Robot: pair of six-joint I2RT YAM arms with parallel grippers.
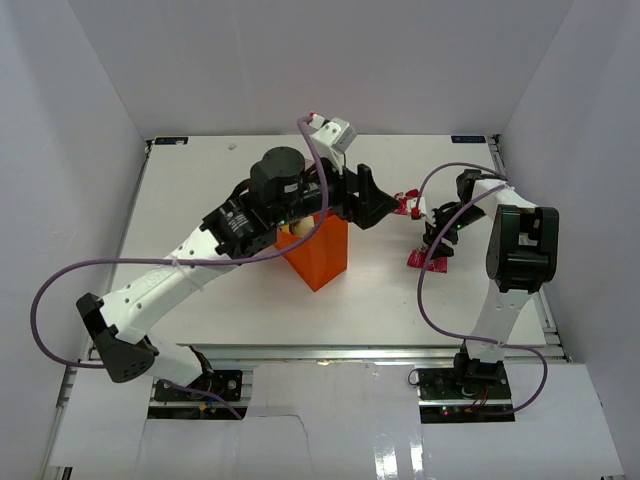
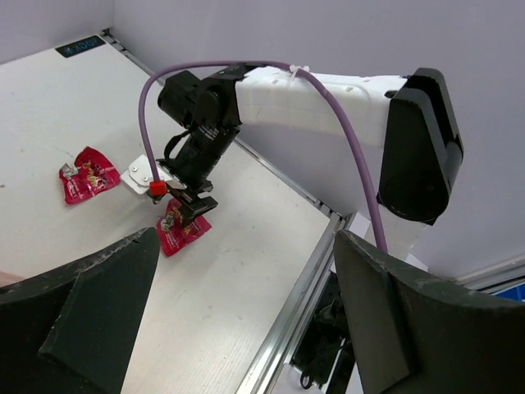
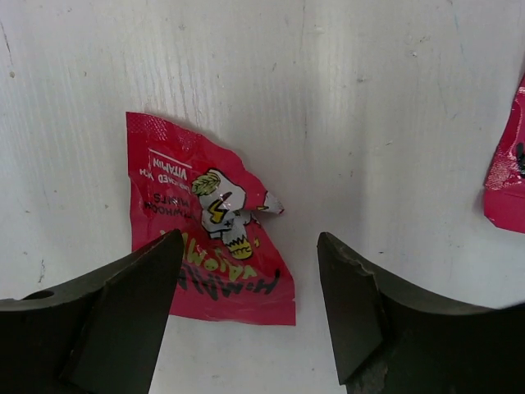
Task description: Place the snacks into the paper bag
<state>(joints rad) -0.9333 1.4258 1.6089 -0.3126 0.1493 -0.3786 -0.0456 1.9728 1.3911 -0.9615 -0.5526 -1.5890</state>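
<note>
Magenta-pink foil is what worries us. The candy packet [image 3: 209, 222] under the right pincer [image 3: 246, 312] lies flat and crinkled on the white table [image 3: 369, 82]. We judge that fingers coming down could skate over it or shove it sideways instead of catching an edge. It also sits off-centre in the gap, toward the finger at 9 o'clock, whose tip overlaps the packet's lower corner in the wrist view. Whether the two touch, we cannot tell. Closing from here may pinch only that corner, and the packet could then swing or drop on the way to the paper bag [image 1: 322, 255]. A second pink packet [image 3: 507, 172] shows at the 3 o'clock edge of that view, apart from the first, so a double grab looks unlikely. The left pincer [image 1: 375, 200] hangs at about 2 o'clock of the bag, near its mouth, and we think the two arms could crowd each other during a carry.

The right pincer is spread wide and holds nothing. The packet lies below it, running from mid-gap toward 11 o'clock. Seen from above, this packet rests on the table at 3 o'clock of the upright orange bag, well apart from it, with the second packet at about 12 o'clock of the first. The left pincer is likewise spread and empty.
</note>
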